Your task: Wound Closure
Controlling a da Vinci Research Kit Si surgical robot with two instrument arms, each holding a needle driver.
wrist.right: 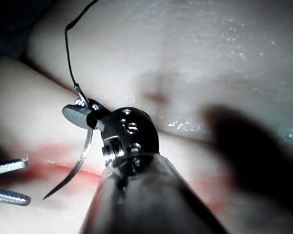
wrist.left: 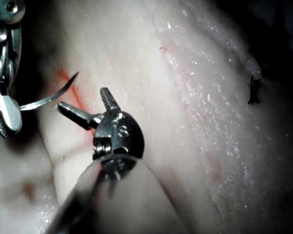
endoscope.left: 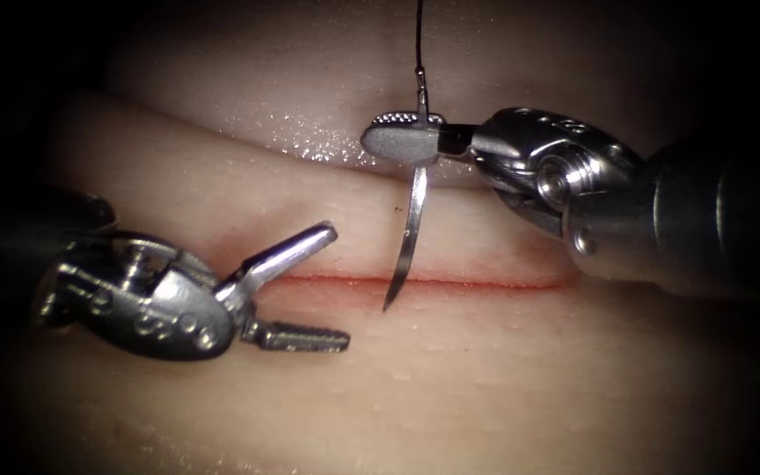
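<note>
The tissue (endoscope.left: 485, 378) is lying pale and glistening across the field, its cut (endoscope.left: 450, 281) running as a thin red line, a trace of red fluid (wrist.right: 44, 168) along it. On the left, the left tool (endoscope.left: 314, 286) is sitting low over the tissue with its jaws spread wide and holding nothing, one jaw angled up toward the cut, the other lying flat just below it. There is open tissue below the cut and between the two tools. Moving right, the needle (endoscope.left: 411, 237) is hanging point-down, its tip just over the cut and not in the tissue. The right tool (endoscope.left: 406, 139) is clamping it near its thread end, well above the cut. The thread (endoscope.left: 419, 35) is rising from there, out of view.
</note>
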